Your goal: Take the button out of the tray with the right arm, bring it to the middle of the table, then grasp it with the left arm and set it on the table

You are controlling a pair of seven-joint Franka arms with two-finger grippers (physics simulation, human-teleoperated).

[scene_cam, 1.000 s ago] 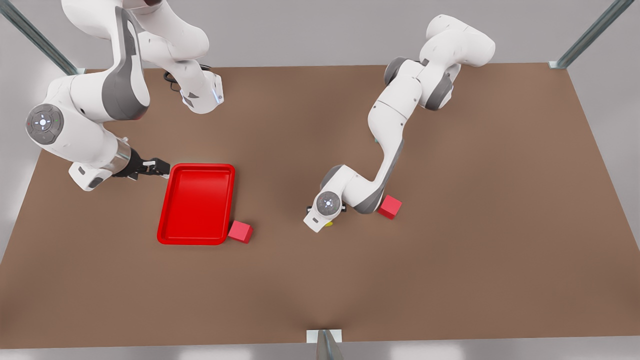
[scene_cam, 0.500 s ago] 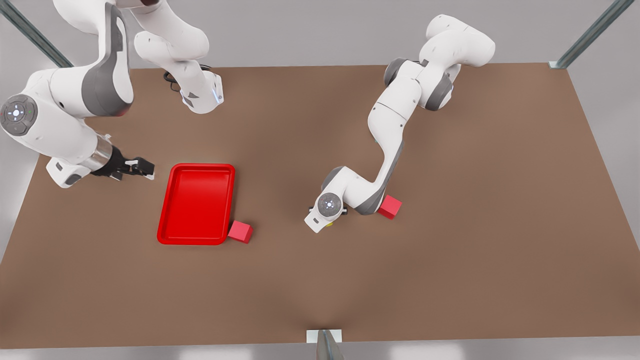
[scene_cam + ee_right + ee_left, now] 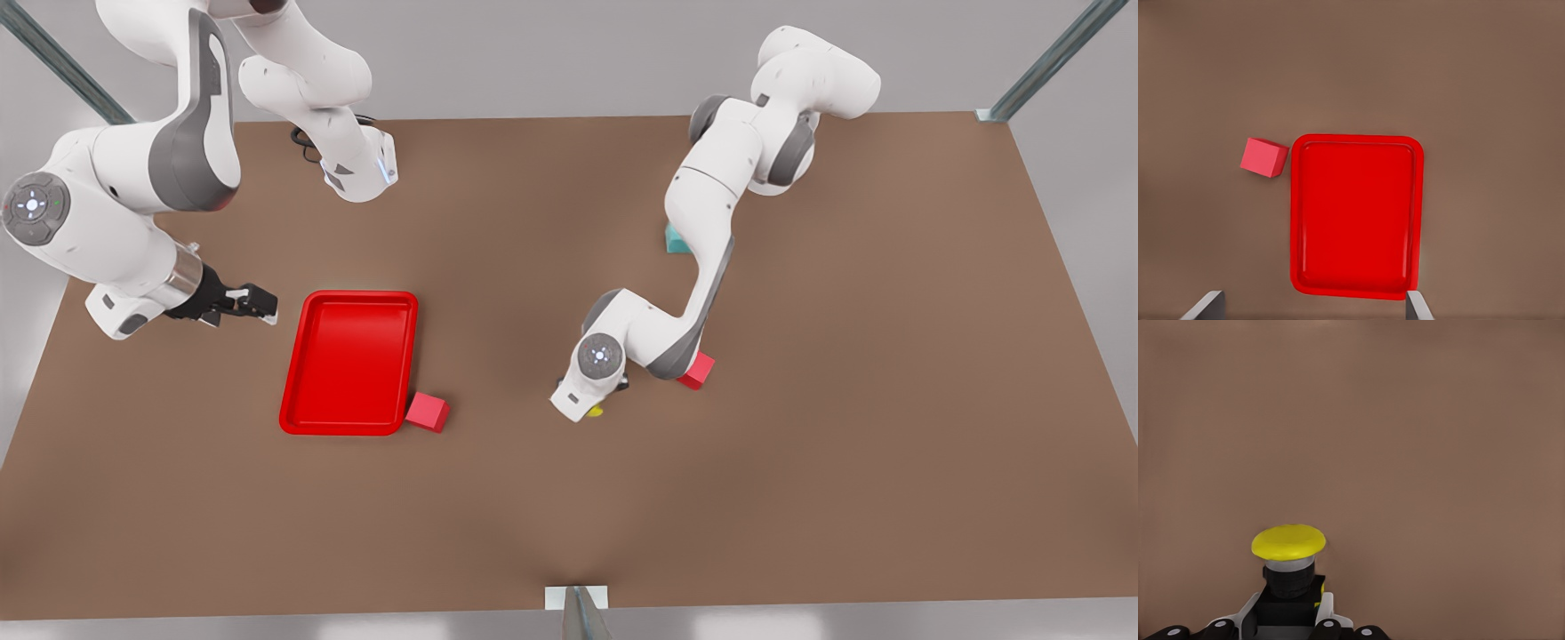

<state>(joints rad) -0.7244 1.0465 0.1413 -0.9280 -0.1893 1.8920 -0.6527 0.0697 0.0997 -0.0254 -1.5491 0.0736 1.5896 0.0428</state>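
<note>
The button (image 3: 1288,543), with a yellow cap on a black and grey body, sits between the fingers of my left gripper (image 3: 1289,621), which is shut on its body. In the front view the left gripper (image 3: 597,402) is low over the middle of the table (image 3: 800,489), and the button's yellow cap (image 3: 594,411) peeks out under the wrist. The red tray (image 3: 351,428) lies on the front view's left with nothing in it. My right gripper (image 3: 258,307) hovers open just beyond the tray's left side. Its fingers are beside the tray (image 3: 1297,213), not above it.
One red cube (image 3: 428,412) touches the tray's near right corner, seen also as the red cube (image 3: 1263,157). Another red cube (image 3: 698,371) lies close behind the left arm's elbow. A teal cube (image 3: 674,240) sits farther back beside that arm.
The right gripper has pulled back from the tray's edge toward the front view's left. The left arm shifted slightly toward the near edge with the button, uncovering the teal cube.
</note>
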